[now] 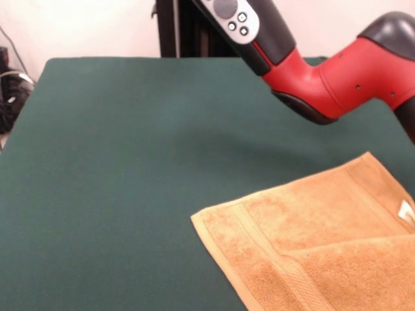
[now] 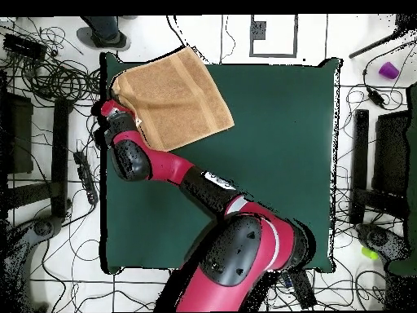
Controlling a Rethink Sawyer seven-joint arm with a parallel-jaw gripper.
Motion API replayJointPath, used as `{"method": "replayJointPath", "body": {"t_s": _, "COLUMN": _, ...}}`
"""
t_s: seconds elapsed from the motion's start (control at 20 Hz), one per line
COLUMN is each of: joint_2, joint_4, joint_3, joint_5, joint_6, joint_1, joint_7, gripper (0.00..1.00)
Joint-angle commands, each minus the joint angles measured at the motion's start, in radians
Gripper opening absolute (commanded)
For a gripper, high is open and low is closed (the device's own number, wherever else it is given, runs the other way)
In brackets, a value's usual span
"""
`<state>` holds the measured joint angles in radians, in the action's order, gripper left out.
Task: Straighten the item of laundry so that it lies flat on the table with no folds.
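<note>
The item of laundry (image 1: 324, 246), a golden-orange towel, lies at the front right of the table (image 1: 130, 168) in the front view. One layer is folded over along its near part, and a small white tag (image 1: 406, 210) shows at the right edge. In the overhead view the towel (image 2: 175, 94) sits at the table's (image 2: 277, 138) top left corner, with a fold at its left end. The gripper (image 2: 112, 107) is at that left end, by the table's edge, and its state is not visible. The front view shows only the red arm (image 1: 337, 78) passing above the towel.
Cables (image 2: 49, 73) and dark stands surround the table on the floor. A person's feet (image 2: 106, 33) are beyond the top left corner. A purple cup (image 2: 388, 70) sits on the floor at the right. The towel lies close to the table's left and top edges.
</note>
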<state>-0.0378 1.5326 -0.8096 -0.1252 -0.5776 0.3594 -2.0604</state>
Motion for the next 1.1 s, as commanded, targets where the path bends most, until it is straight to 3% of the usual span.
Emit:
{"method": "replayJointPath", "body": {"t_s": 0.05, "joint_2": 0.011, "joint_4": -0.028, "joint_3": 0.017, "joint_5": 0.026, "joint_6": 0.06, "joint_1": -0.028, "joint_7": -0.188, "gripper": 0.0}}
{"method": "replayJointPath", "body": {"t_s": 0.35, "joint_2": -0.018, "joint_4": -0.007, "joint_3": 0.072, "joint_5": 0.097, "joint_6": 0.064, "joint_1": -0.054, "joint_7": -0.169, "gripper": 0.0}}
{"method": "replayJointPath", "body": {"t_s": 0.4, "joint_2": -0.021, "joint_4": -0.004, "joint_3": 0.077, "joint_5": 0.105, "joint_6": 0.067, "joint_1": -0.056, "joint_7": -0.169, "gripper": 1.0}}
{"method": "replayJointPath", "body": {"t_s": 1.1, "joint_2": -0.076, "joint_4": 0.062, "joint_3": 0.116, "joint_5": 0.142, "joint_6": -0.032, "joint_1": -0.075, "joint_7": -0.181, "gripper": 1.0}}
